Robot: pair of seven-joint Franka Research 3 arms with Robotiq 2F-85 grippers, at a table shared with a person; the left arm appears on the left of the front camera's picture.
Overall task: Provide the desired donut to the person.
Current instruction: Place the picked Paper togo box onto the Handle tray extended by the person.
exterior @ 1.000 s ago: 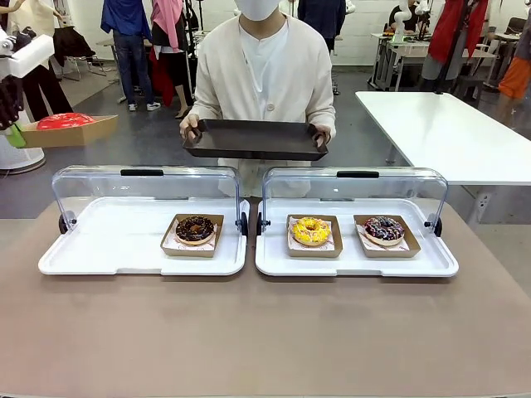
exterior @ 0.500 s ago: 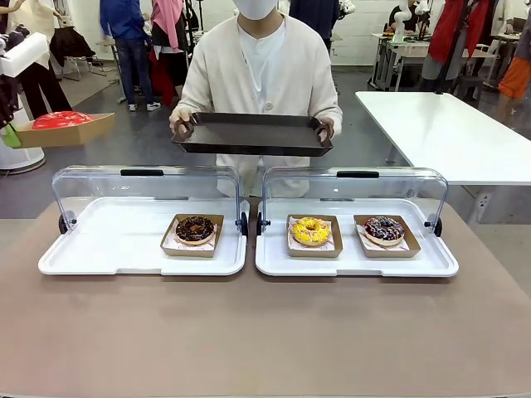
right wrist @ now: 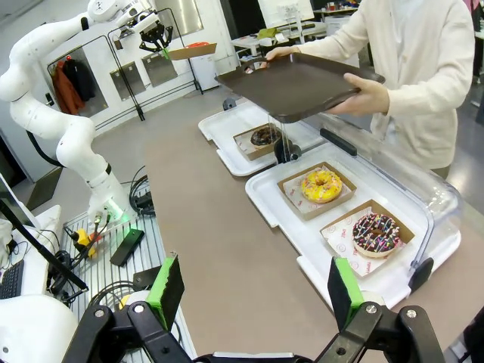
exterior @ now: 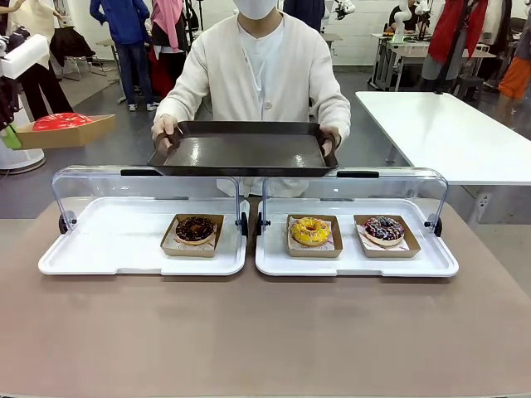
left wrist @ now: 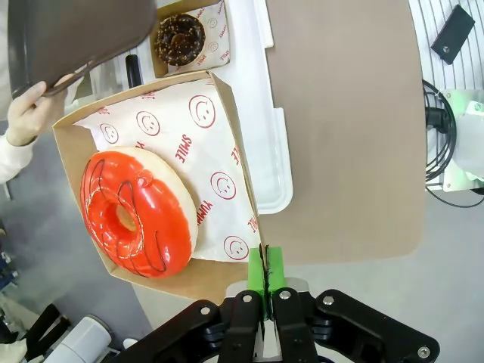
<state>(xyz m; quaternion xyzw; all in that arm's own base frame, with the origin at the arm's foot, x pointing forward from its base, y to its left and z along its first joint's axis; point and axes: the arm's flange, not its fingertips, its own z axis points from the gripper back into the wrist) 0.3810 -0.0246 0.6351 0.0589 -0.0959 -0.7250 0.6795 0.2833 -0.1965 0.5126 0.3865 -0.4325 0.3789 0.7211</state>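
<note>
Beyond the table (exterior: 249, 332) edge, left gripper (left wrist: 265, 263) pinches the donut carton (left wrist: 72, 151) by its rim; right gripper (right wrist: 255, 286) gapes.

On the counter (exterior: 265, 332), the left case (exterior: 108, 240) holds one donut (exterior: 195, 229); the right case (exterior: 348, 267), two donuts (exterior: 310, 230) (exterior: 383, 229); the person (exterior: 264, 75) stands behind.

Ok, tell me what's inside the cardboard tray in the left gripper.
A red-glazed donut lies on white smiley-print paper in the cardboard tray, which the left gripper pinches by its edge. The paper covers the tray's floor.
</note>
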